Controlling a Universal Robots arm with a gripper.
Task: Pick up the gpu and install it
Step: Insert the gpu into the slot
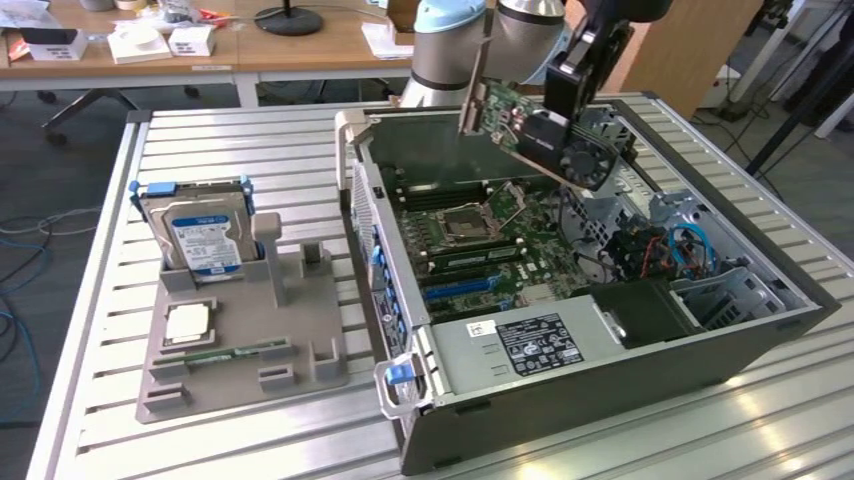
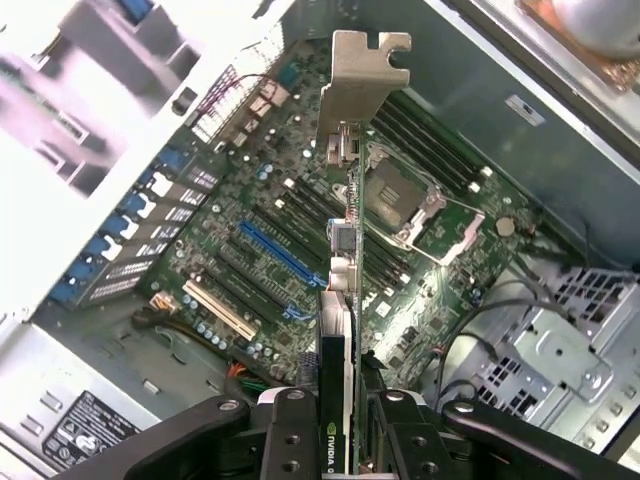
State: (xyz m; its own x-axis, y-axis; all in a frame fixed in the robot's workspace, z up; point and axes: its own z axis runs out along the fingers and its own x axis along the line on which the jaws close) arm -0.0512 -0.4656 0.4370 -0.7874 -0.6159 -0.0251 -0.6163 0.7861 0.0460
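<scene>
The gpu (image 1: 534, 125) is a thin card with a green circuit board, a black fan face and a pale metal bracket at one end. It hangs tilted in the air above the open computer case (image 1: 561, 380), over the motherboard (image 1: 474, 235). My gripper (image 1: 577, 95) is shut on the card's black end. In the wrist view the gpu (image 2: 345, 260) is seen edge-on, bracket pointing away, clamped between my black fingers (image 2: 290, 440). Below it lie the motherboard's blue and black expansion slots (image 2: 275, 250) and the processor socket (image 2: 400, 195).
A grey fixture tray (image 1: 240, 340) stands at the exterior view's left on the slatted table, holding a silver hard drive (image 1: 200, 235), a processor chip (image 1: 187, 322) and a memory stick (image 1: 240, 352). Cables (image 1: 667, 250) and a drive cage (image 1: 734, 295) crowd the case's right side.
</scene>
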